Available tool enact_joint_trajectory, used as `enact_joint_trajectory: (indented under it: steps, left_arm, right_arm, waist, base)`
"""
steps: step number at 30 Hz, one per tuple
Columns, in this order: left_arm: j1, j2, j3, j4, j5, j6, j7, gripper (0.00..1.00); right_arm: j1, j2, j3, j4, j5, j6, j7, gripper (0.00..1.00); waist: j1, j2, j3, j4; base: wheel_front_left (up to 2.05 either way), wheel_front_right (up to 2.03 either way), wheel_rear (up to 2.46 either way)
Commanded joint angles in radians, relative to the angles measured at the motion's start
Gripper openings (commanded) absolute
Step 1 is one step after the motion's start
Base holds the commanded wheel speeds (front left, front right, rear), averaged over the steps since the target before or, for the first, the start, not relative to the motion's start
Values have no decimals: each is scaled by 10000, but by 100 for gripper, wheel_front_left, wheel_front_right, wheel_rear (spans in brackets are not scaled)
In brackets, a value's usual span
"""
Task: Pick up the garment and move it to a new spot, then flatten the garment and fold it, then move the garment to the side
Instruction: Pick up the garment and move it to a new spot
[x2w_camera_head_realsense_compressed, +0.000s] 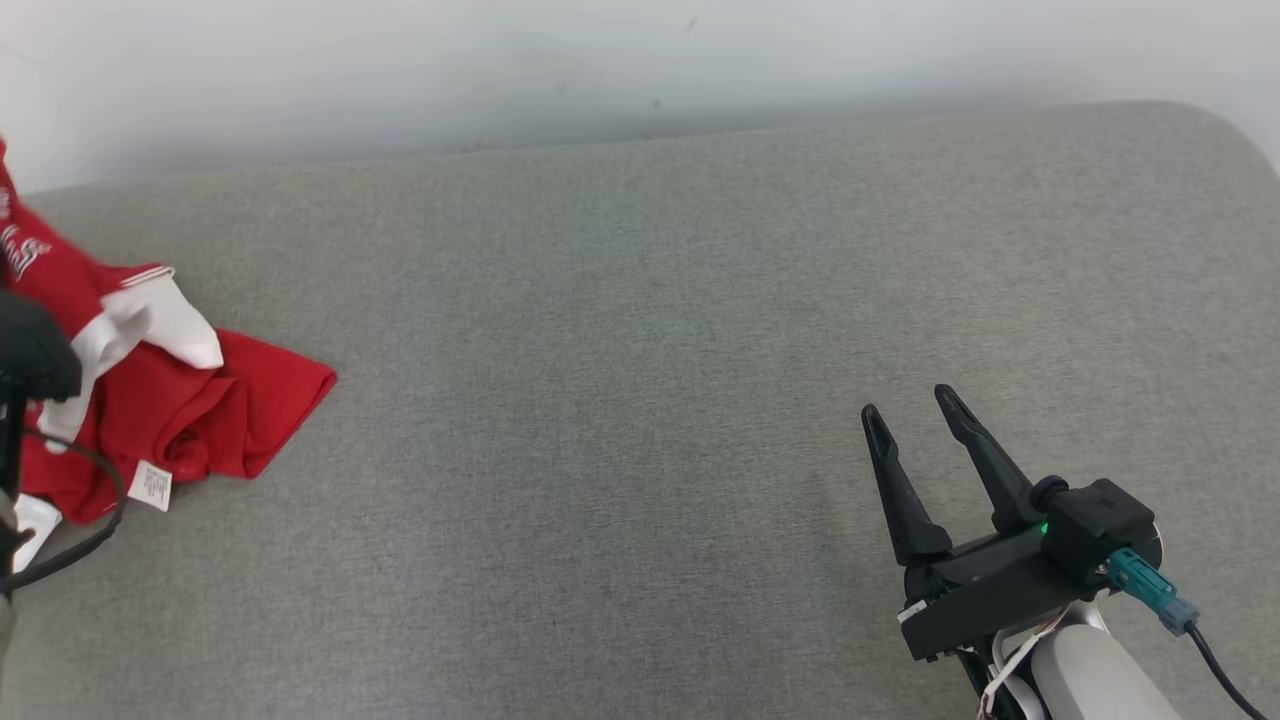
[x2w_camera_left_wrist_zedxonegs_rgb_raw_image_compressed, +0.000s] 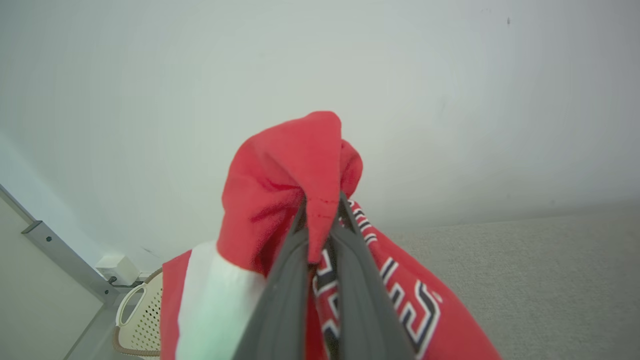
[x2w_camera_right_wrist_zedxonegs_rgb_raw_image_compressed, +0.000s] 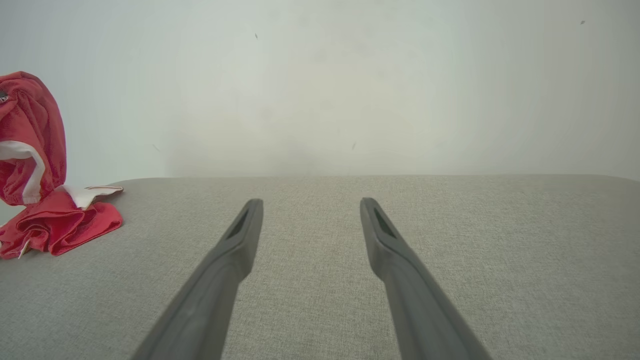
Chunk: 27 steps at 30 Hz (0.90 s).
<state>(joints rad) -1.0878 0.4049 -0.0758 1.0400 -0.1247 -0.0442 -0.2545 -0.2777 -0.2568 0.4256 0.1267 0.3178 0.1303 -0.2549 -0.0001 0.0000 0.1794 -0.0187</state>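
Grey woven upholstery (x2w_camera_head_realsense_compressed: 640, 420) runs back to a white wall (x2w_camera_head_realsense_compressed: 640, 60). At its left edge the red jersey (x2w_camera_head_realsense_compressed: 230, 410) lies crumpled and cut off by the frame, its white care label (x2w_camera_head_realsense_compressed: 151, 486) turned outward. A dark part of the left arm (x2w_camera_head_realsense_compressed: 35, 350) and a black cable (x2w_camera_head_realsense_compressed: 95, 520) hide some of it. In the left wrist view the left gripper (x2w_camera_left_wrist_zedxonegs_rgb_raw_image_compressed: 322, 202) is pressed together on a raised fold of the red cloth. The lettering below is too creased to read, and a perforated cream basket (x2w_camera_left_wrist_zedxonegs_rgb_raw_image_compressed: 140, 320) sits past the edge. Well apart, near the front right corner, the right gripper (x2w_camera_head_realsense_compressed: 905, 400) hovers over bare upholstery with its fingers spread, pointing toward the wall.
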Motion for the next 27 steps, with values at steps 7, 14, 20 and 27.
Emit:
enact_joint_trajectory:
  steps: [7,14,20,27]
  left_arm:
    - [135,-265,-393,-1487,35,-322,-74,0]
    - [446,-540,-667,-2819,-111,-449,267,0]
    - [979,-928,-937,-4272,-331,-498,730,0]
    - [1681,-1442,-1535,-5826,-453,-580,1295,0]
  right_arm:
    - [258,203,-153,92,92,8,-93,100]
    - [390,342,-259,119,101,8,-109,100]
    - [395,425,-303,156,129,8,-110,100]
    - [420,525,-402,93,159,8,-119,100]
  waist:
    - [1,0,-397,-494]
    - [1,0,-526,-914]
    - [1,0,-576,-1420]
    - [1,0,-563,-2017]
  base:
    - [0,0,0]
    - [0,0,0]
    - [0,0,0]
    - [0,0,0]
